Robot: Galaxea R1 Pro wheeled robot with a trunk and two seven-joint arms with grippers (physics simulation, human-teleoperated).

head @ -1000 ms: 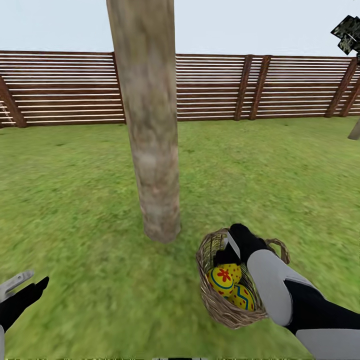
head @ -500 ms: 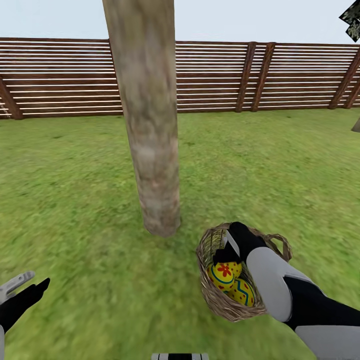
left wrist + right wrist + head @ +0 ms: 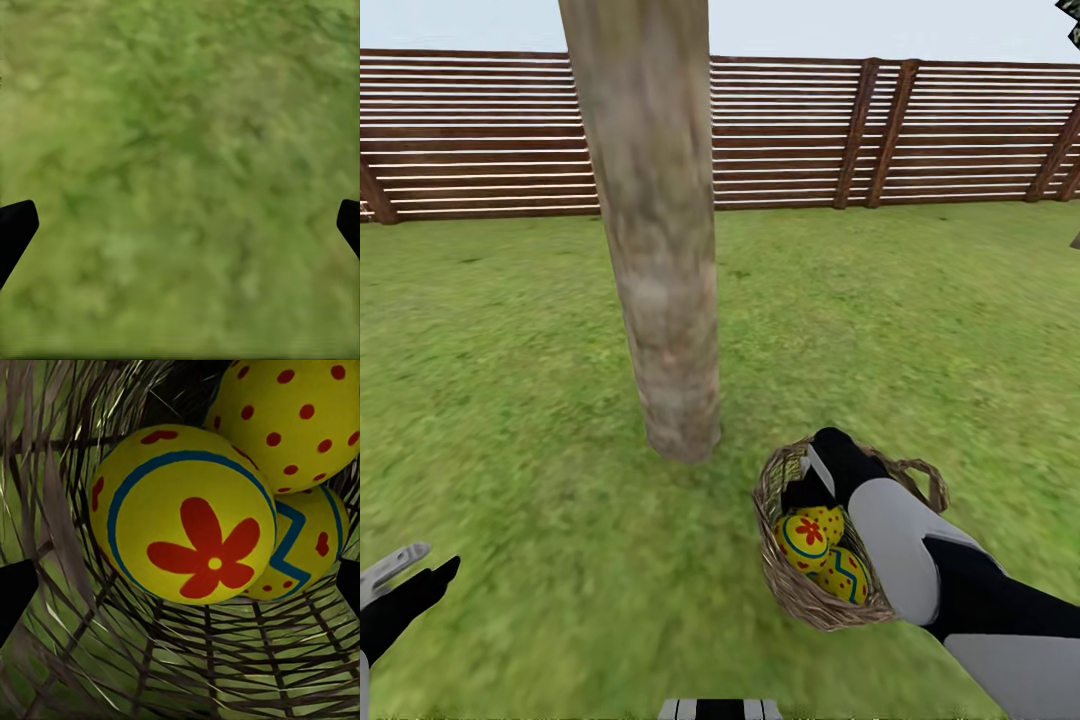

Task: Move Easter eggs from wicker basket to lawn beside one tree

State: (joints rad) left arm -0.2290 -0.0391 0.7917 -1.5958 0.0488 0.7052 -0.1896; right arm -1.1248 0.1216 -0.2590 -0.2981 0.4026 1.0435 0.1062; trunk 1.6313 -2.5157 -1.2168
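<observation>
From the head cam: the wicker basket (image 3: pixel 800 590), woven brown-tan twigs w/ a loop handle on its far side, sits on the lawn (image 3: pixel 510 400) just beside the tree (image 3: pixel 660 300), whose thick grey-brown trunk rises straight out of the grass. Three Easter eggs (image 3: pixel 803 540) lie inside, bright yellow w/ red marks and blue lines. The right gripper (image 3: pixel 815 490) reaches down into the basket mouth over the eggs (its arm covers the near-right rim); can't tell from here how its jaws stand. The left gripper (image 3: pixel 405 575) hangs low over bare grass, well apart from the basket, fingers spread. A slatted brown fence (image 3: pixel 960 130) closes off the back. Left wrist cam: blurred grass, two black fingertips (image 3: pixel 16 229) at opposite edges, so that claw is apart. Right wrist cam: eggs (image 3: pixel 187 517) close up – one w/ a red flower in a blue ring, one red-dotted, one w/ a blue zigzag – nested against the basket (image 3: pixel 225 660) weave; dark fingertips (image 3: pixel 15 592) wide at the edges, gripping nothing.
</observation>
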